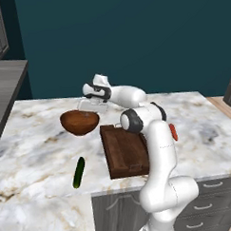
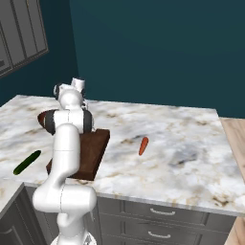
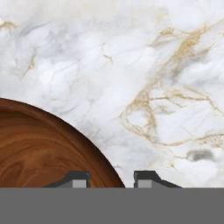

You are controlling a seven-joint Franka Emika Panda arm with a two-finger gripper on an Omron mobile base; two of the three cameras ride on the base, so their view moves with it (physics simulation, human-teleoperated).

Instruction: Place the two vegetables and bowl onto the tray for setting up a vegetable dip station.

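The round brown wooden bowl (image 1: 79, 123) (image 2: 43, 117) (image 3: 43, 148) sits on the marble counter, left of the tray. My gripper (image 1: 90, 107) (image 3: 112, 178) hangs over the bowl's far right rim, pointing down. Its jaws straddle the rim, one finger inside and one outside, and are still open. The dark brown tray (image 1: 123, 151) (image 2: 95, 148) lies bare near the counter's front edge. The dark green cucumber (image 1: 79, 172) (image 2: 27, 162) lies in front of the bowl. The red-orange carrot (image 1: 173, 132) (image 2: 143, 146) lies to the right of the tray, partly behind my arm in the left base view.
The marble counter (image 1: 35, 147) (image 2: 191, 143) stretches wide to the right of the carrot. Grey drawers (image 1: 206, 202) (image 2: 158, 215) sit below its front edge. A dark cabinet top (image 1: 7, 79) adjoins the far left. Wooden flooring (image 2: 234, 143) shows at the right.
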